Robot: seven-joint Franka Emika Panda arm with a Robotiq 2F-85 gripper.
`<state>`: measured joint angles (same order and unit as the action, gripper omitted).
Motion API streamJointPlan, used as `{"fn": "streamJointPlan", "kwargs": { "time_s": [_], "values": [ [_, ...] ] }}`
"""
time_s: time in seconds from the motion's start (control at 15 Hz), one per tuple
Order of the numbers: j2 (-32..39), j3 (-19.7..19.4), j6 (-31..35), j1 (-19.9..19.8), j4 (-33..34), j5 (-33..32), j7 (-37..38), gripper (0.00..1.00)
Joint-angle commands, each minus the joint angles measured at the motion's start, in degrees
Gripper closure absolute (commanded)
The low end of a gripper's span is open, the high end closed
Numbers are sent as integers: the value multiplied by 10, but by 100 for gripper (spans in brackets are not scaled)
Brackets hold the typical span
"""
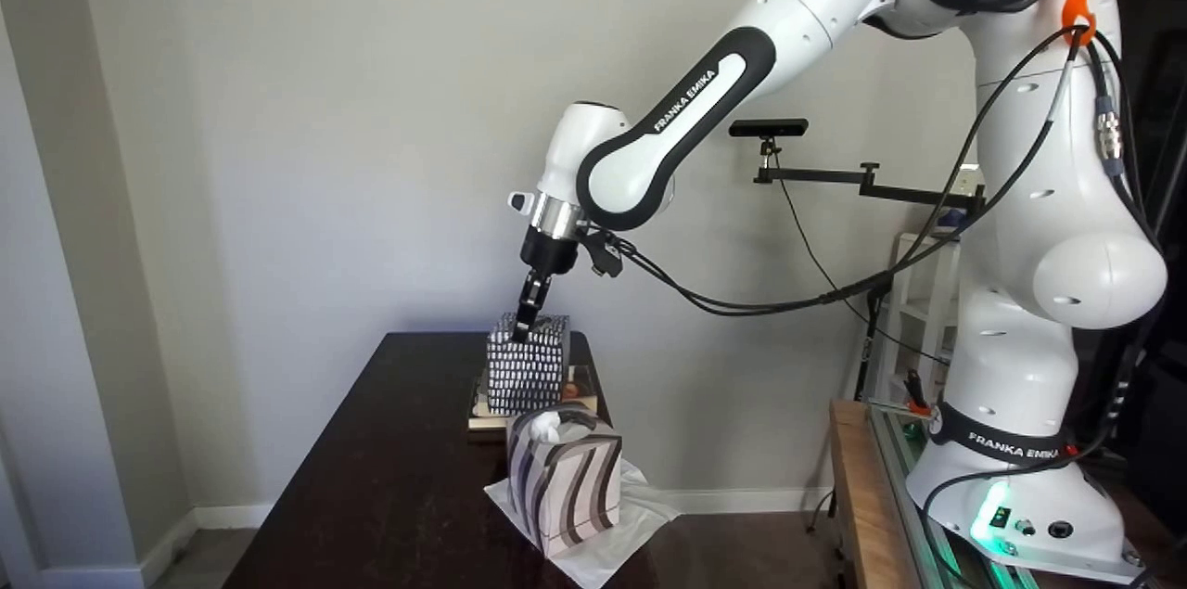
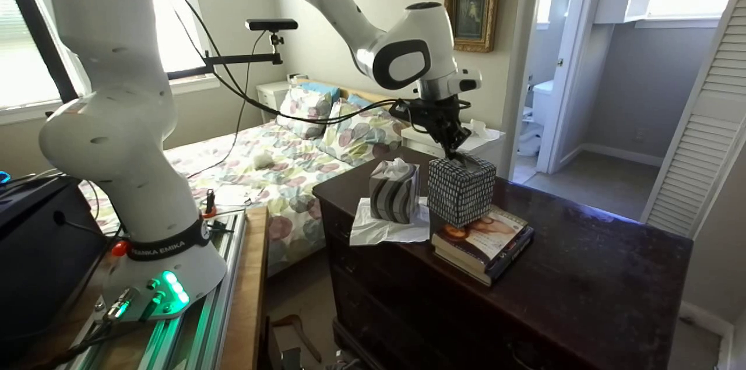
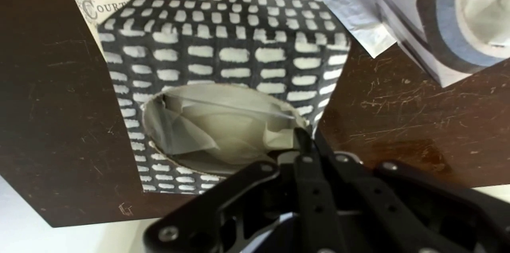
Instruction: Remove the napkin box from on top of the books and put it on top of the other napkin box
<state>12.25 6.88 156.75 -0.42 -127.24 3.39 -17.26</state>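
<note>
The black-and-white checkered napkin box (image 1: 525, 380) is at the books (image 1: 488, 423) on the dark dresser; it also shows in an exterior view (image 2: 460, 198) and the wrist view (image 3: 235, 55). I cannot tell whether it rests on the books or hangs just above. My gripper (image 1: 522, 332) points down at its top. In the wrist view the gripper (image 3: 312, 137) is shut on the box's top panel, one finger inside the oval opening and one outside. The other napkin box, with wavy stripes (image 2: 395, 201), stands upright close by, white tissue at its top.
A crumpled white sheet (image 2: 373, 231) lies under the striped box on the dresser (image 2: 594, 277). The books (image 2: 495, 236) stick out from under the checkered box. A bed (image 2: 262, 172) and a nightstand (image 2: 489, 151) stand behind the dresser. Cables (image 1: 742, 306) hang from the arm.
</note>
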Motion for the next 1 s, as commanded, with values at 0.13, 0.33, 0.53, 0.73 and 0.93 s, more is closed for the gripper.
{"fn": "streamJointPlan", "kwargs": {
  "time_s": [0.13,0.33,0.53,0.73,0.93],
  "values": [
    [-23,10,-27,-1,0,18,-12,100],
    [-52,31,-38,0,-6,49,-38,100],
    [-96,43,-58,11,-14,75,-65,100],
    [-134,42,-83,32,-14,93,-91,100],
    [-153,37,-122,58,-10,130,-136,100]
  ]
}}
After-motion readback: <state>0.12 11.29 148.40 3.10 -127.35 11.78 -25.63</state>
